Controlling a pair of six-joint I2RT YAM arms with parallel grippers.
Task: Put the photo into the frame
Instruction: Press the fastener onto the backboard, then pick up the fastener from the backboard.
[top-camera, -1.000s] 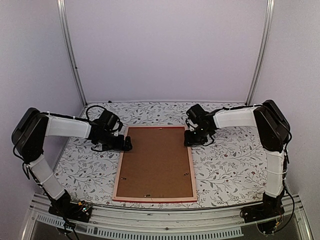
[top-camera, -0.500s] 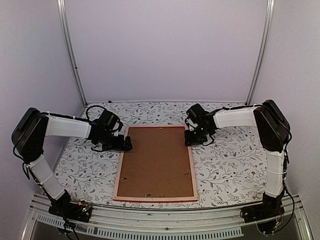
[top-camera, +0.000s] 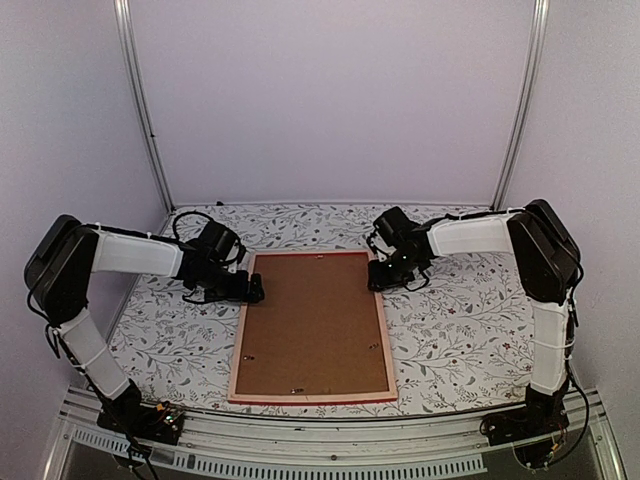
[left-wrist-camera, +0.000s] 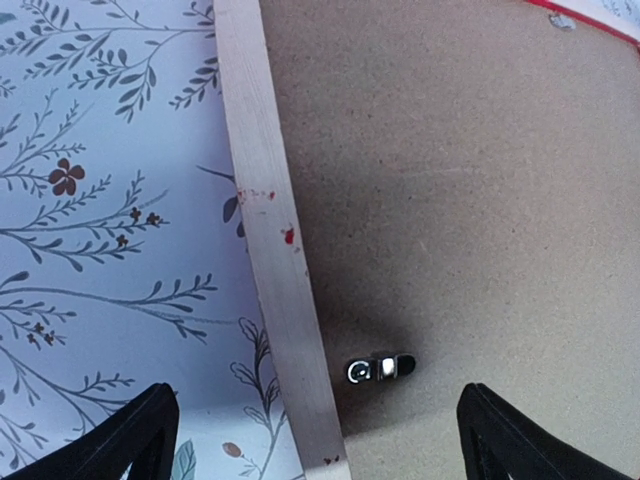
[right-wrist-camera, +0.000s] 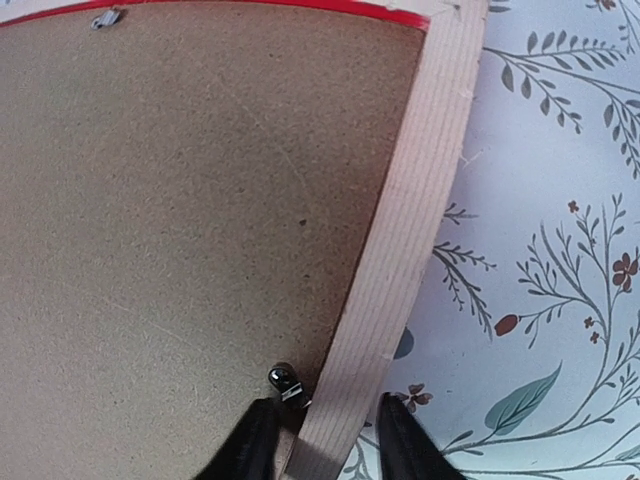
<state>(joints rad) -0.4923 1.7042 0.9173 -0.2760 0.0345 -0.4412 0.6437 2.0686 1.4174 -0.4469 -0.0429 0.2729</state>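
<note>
The frame (top-camera: 237, 350) lies face down on the table, pale wood back up, with a red edge at its far end (right-wrist-camera: 250, 3). A brown backing board (top-camera: 312, 320) fills it, and the photo is hidden. My left gripper (top-camera: 252, 290) is open wide and straddles the left rail (left-wrist-camera: 265, 200) and a small metal clip (left-wrist-camera: 378, 369). My right gripper (top-camera: 378, 280) straddles the right rail (right-wrist-camera: 420, 180) with a narrow opening. Its left finger (right-wrist-camera: 255, 445) is just below another clip (right-wrist-camera: 285, 381).
The floral tablecloth (top-camera: 450, 320) lies on both sides of the frame. More clips sit along the board's edges, among them one (right-wrist-camera: 105, 18) at the far end. The enclosure's walls and metal posts (top-camera: 140, 110) stand behind.
The right gripper's jaws have narrowed a little around the right rail. The frame's near end has shifted very slightly to the right. The left arm has stayed put.
</note>
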